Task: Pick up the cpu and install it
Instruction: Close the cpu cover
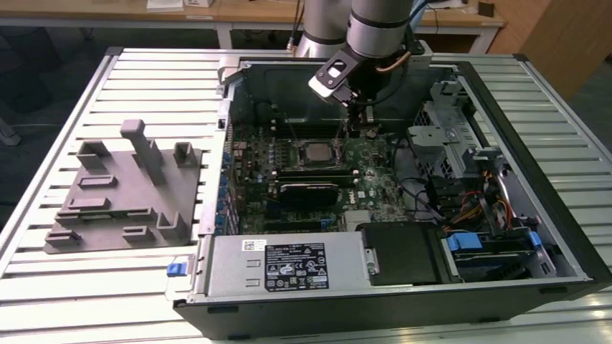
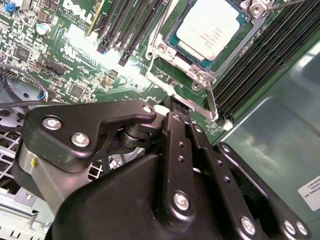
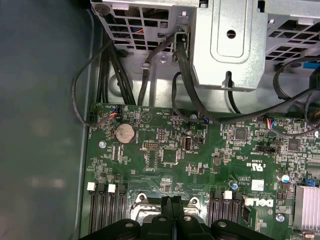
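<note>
The black two-fingered gripper [image 2: 176, 106] hangs low over the green motherboard [image 2: 75, 55]. In both wrist views its slim fingers are pressed together with no gap, and nothing seems to be held between them. The fingertips stand at the rim of the dark square metal-framed socket [image 2: 198, 76]; I cannot tell whether they touch its frame or its wire lever.

Just beyond the tips, the cpu [image 2: 212, 27], a thin square chip with a pale silvery top, lies flat inside that socket with its edges parallel to the frame. It looks already seated. In the exterior view it sits toward the motherboard's far edge, about mid-width, with the gripper just to the exterior view's right of it.

Farther out, the open black computer case [image 1: 383, 319] rests on the slatted metal table [image 1: 57, 287]. A big grey plastic fixture block [image 1: 115, 193] stands beside the case, toward the table's edge on the exterior view's left.
</note>
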Robot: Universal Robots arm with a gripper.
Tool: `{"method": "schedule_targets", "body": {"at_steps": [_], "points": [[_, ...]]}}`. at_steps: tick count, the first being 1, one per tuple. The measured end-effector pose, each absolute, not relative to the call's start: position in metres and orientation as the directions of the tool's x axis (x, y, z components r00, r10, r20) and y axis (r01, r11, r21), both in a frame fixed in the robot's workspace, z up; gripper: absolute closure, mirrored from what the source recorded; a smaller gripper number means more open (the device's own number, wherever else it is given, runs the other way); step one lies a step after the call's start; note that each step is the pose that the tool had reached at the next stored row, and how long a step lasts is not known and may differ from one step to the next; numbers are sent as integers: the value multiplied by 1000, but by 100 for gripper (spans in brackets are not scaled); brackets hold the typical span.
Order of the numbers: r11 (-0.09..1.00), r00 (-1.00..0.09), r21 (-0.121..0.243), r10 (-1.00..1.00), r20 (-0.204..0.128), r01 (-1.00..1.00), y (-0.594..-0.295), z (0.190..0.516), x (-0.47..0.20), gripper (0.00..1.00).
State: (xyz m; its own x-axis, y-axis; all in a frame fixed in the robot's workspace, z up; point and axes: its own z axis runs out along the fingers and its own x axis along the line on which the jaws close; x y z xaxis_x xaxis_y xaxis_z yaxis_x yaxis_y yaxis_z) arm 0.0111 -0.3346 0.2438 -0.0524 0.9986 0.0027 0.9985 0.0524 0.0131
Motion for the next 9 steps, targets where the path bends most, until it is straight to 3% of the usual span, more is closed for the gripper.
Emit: {"method": "schedule_targets", "body": {"at_steps": [9], "points": [[52,-52,13,999,3,999,-335,244,6,89]]}}
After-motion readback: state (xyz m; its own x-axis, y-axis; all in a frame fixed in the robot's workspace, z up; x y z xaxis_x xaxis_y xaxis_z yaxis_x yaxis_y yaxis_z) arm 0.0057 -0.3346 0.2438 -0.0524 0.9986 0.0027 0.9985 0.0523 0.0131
